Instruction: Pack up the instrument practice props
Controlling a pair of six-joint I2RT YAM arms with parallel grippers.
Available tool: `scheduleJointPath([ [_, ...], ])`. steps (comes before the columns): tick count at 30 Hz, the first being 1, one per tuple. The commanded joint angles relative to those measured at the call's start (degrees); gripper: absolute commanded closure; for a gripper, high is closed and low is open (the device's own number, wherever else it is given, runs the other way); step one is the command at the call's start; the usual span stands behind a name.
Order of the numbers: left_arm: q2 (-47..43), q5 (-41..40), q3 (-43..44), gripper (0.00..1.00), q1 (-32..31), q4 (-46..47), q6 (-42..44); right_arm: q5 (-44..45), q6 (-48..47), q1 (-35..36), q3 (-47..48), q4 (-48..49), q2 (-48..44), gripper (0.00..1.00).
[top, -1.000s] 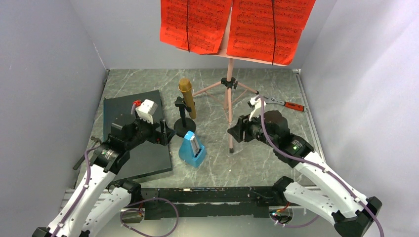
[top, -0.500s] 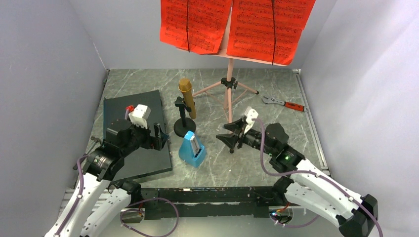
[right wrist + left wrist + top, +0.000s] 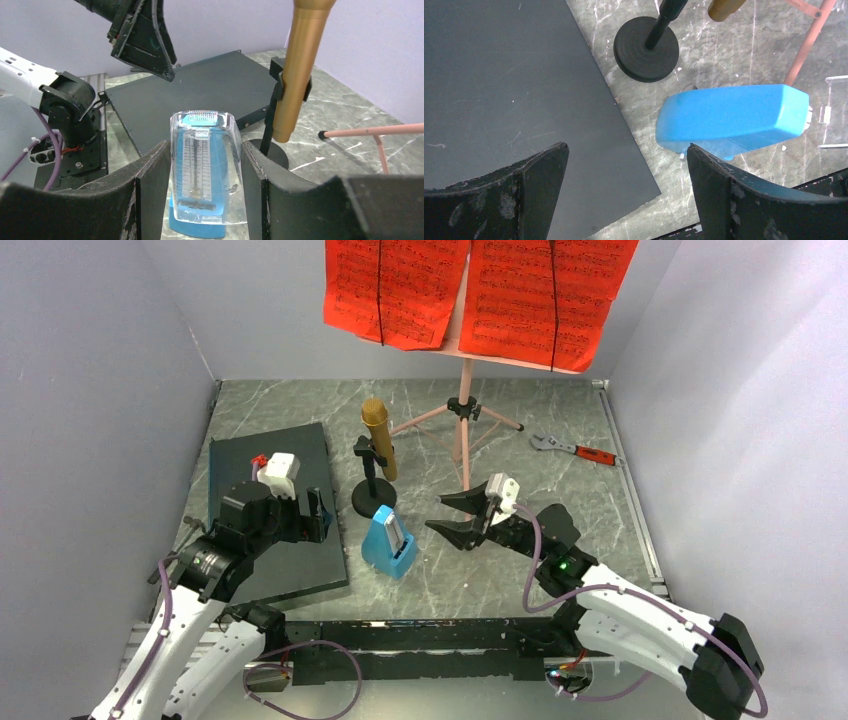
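Marble tabletop [image 3: 560, 410]; red pages [image 3: 520, 295] bear seemingly musical print, unreadable.

A large dark flat slab [image 3: 235, 458] lies on the grey marbled worktop [image 3: 300, 405], beneath the left tool [image 3: 322, 515]. In the left wrist view, its near right corner shows in the gap between that tool's fingers (a few faint scratches mark its matte face). A red-handled wrench [image 3: 574, 449] lies flat well beyond the right tool [image 3: 435, 513] and off to its right, close to the worktop's right edge, metal head pointing left. Plain grey walls stand on three sides.
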Motion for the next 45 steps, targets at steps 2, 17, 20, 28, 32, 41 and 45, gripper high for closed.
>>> scheduleJointPath([
  [2,1.12,-0.42,0.53,0.06,0.26,0.41,-0.89,-0.63,0.2,3.16,-1.9,14.21,4.74,1.0],
  [17,2.49,3.38,-0.07,0.06,0.02,1.81,-0.57,6.7,-2.59,9.74,-3.12,28.15,19.61,1.0],
  [20,2.22,2.74,0.07,0.06,-0.83,1.55,-0.62,8.74,-2.59,10.16,-3.07,28.54,21.17,1.0],
  [28,2.62,4.15,-0.1,0.06,-0.97,2.27,-0.25,11.46,-2.59,12.31,-2.79,28.25,24.24,1.0],
  [32,3.29,5.28,-0.26,0.06,-0.97,2.88,-0.05,13.32,-4.63,13.5,-2.7,28.95,25.51,1.0],
  [41,3.27,5.27,-0.27,0.06,-0.97,2.85,0.02,15.7,-5.9,13.92,-2.65,32.41,28.73,1.0],
  [45,3.64,5.27,-0.19,0.06,-1.01,2.76,0.1,15.18,-5.43,13.92,-2.64,33.12,29.61,1.0],
])
